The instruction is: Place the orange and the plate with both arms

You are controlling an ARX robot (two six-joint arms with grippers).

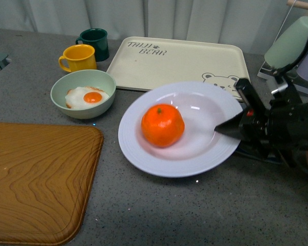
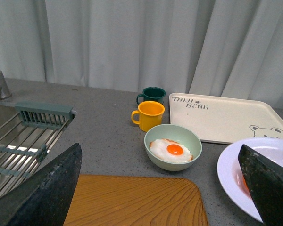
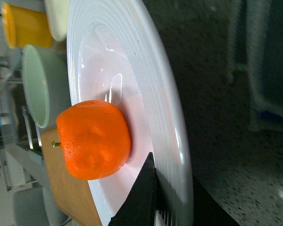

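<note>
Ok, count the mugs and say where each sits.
2. The yellow mug, behind the green bowl; the dark green mug behind it, left of the cream tray. More possibly hidden.

Noted glossy, smooth white glaze on plate (image 1: 143,154), with faint ridges on rim and bright highlights. Logged finely dimpled, slightly shiny peel on orange (image 1: 162,125). Recorded matt, speckled grey stone look on counter (image 1: 195,210). Also seen: satin wood grain on board (image 1: 36,179); matt cream plastic look on tray (image 1: 174,61); smooth pale green finish on bowl (image 1: 87,114); soft pleated cloth in curtain (image 2: 132,42).

Egg bowl (image 1: 103,83), yellow mug (image 1: 79,58), tray (image 1: 179,64), board (image 1: 36,179)
</note>
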